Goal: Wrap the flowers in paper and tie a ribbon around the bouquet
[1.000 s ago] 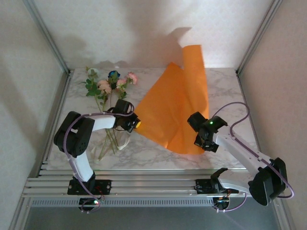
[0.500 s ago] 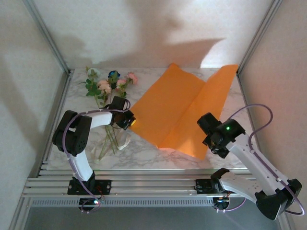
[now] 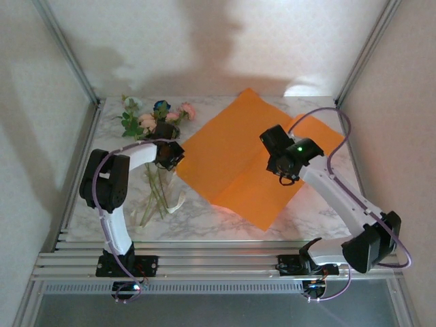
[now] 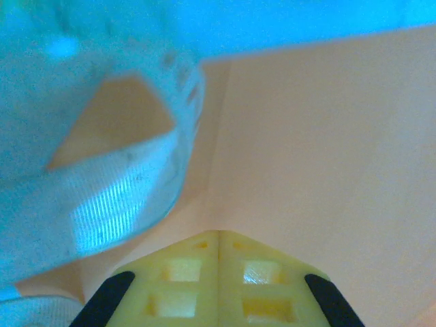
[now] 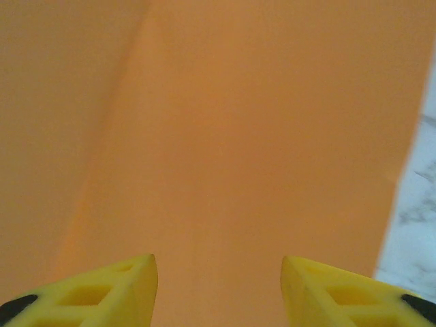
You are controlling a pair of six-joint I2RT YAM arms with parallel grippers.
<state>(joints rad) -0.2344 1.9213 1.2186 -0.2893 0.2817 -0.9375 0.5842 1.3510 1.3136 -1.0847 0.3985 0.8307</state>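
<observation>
Slippage was judged the chief risk: the paper (image 3: 235,160), spread flat across the middle of the table (image 3: 211,221), was smooth. It could be dragged or creased if it were pressed by the right gripper (image 5: 218,269), which was held released above it with nothing between its fingers. The flowers (image 3: 153,121) were laid left of the paper, blooms toward the far edge and stems running toward the near edge, not yet on the sheet. Their thin stems could be scattered or bent if they were swept sideways by the left gripper (image 4: 218,233). The ribbon (image 4: 116,211) was looped close beside that gripper, and it could be snagged and carried off with the next move. The left gripper was clenched, pads (image 4: 184,272) meeting, at the paper's left corner; whether the corner was pinched could not be told. As to materials, the table was seen as a hard white marble-patterned top with grey veins. The paper was a large, smooth, bright orange four-cornered sheet, marked by a soft crease. The flowers were made up of small pink, white and blue heads, green leaves and wiry stems. The ribbon was shown as a thin, pale, see-through strip with a fine woven rib. The pads were yellow, with square recesses.
</observation>
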